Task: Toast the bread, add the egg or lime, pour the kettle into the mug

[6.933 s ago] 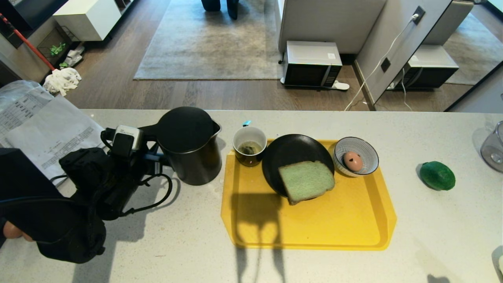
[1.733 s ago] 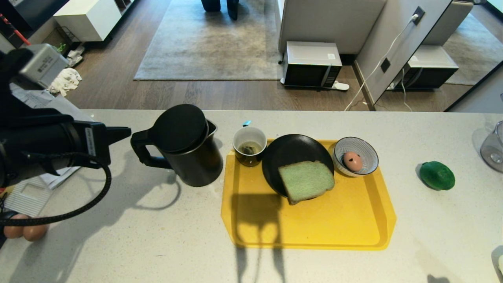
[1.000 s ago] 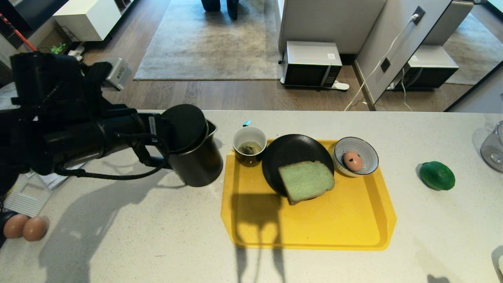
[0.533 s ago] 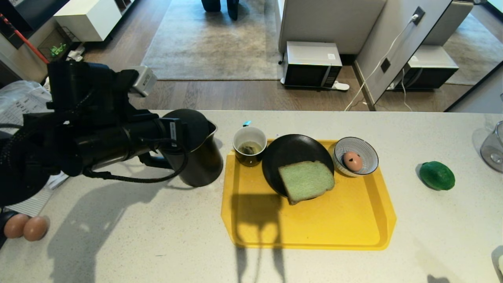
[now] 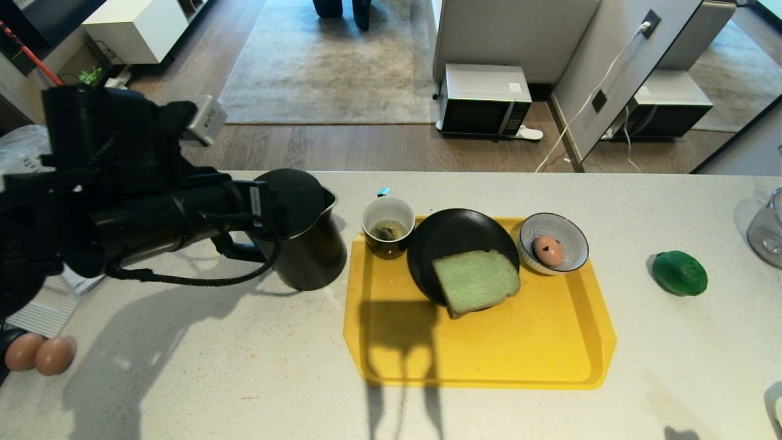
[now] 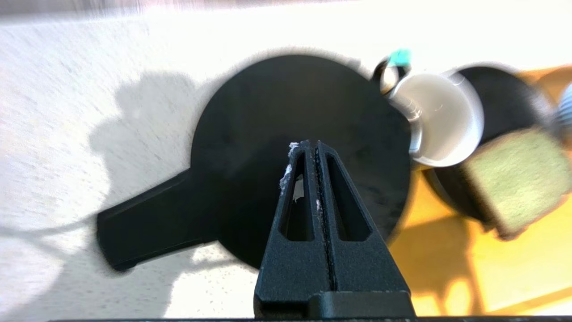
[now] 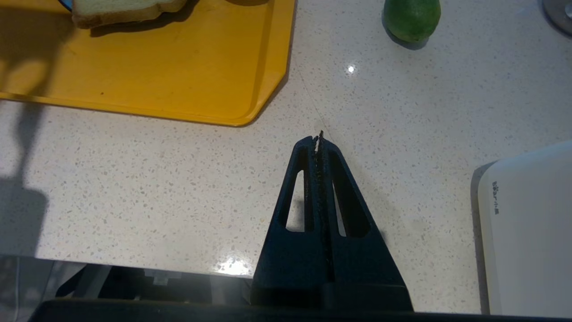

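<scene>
spreading under everything, the speckled bench (image 5: 183,379) carries a yellow tray (image 5: 489,354) just beyond the kettle from the left fingers (image 6: 308,150). those fingers are pressed together, gripping nothing, poised over the black domed lid of the kettle (image 5: 305,244); whether they touch it cannot be told. past the kettle's spout stands the mug (image 5: 388,227) with its tea bag, on the tray's near corner. farther along, the pale green bread (image 5: 476,282) lies on a black plate (image 5: 452,238), then the egg (image 5: 548,250) in a striped bowl (image 5: 574,241). the right fingers (image 7: 318,141) are likewise shut and empty above bare bench, the lime (image 7: 411,18) ahead of their tips.
</scene>
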